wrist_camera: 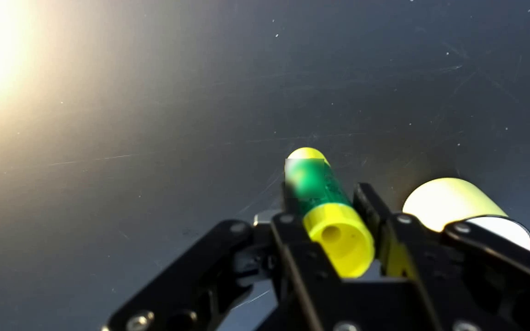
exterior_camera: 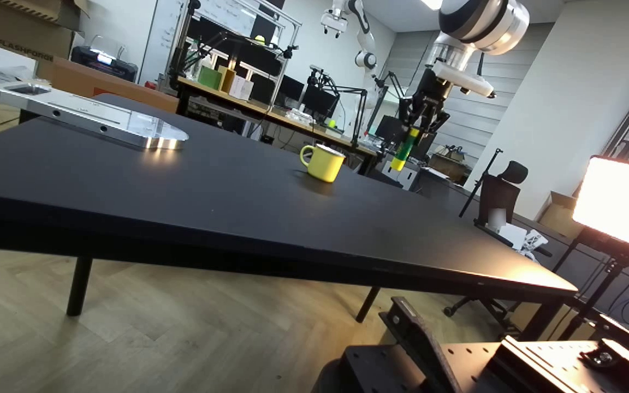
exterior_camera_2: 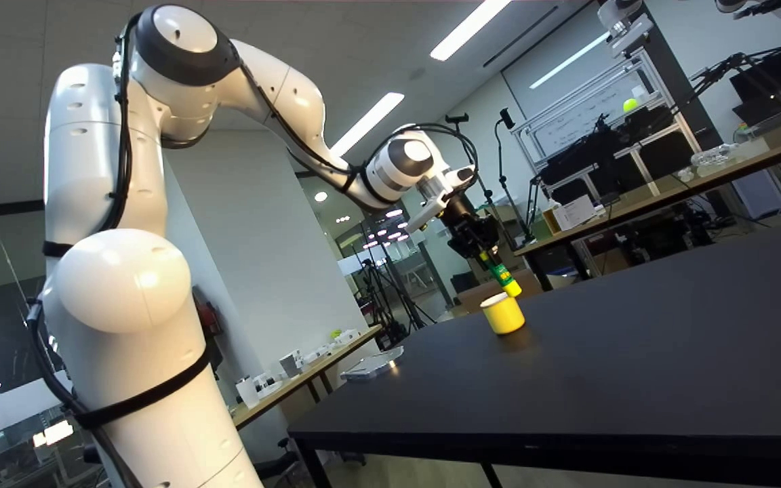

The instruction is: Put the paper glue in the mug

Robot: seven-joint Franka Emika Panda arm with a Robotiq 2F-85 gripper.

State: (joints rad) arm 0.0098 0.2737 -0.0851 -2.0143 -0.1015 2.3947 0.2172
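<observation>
The paper glue is a green stick with yellow ends, held tilted in the air above the table in both exterior views. My gripper is shut on its upper part; the wrist view shows the glue between the two fingers. The yellow mug stands upright on the table, its handle to the left in that exterior view. In another exterior view the glue's lower end appears just above the mug's rim. In the wrist view the mug is right of the gripper, partly hidden by a finger linkage.
The black table carries a flat silver metal piece, also seen in an exterior view. A bright lamp panel stands beyond the table. A long desk with equipment stands behind.
</observation>
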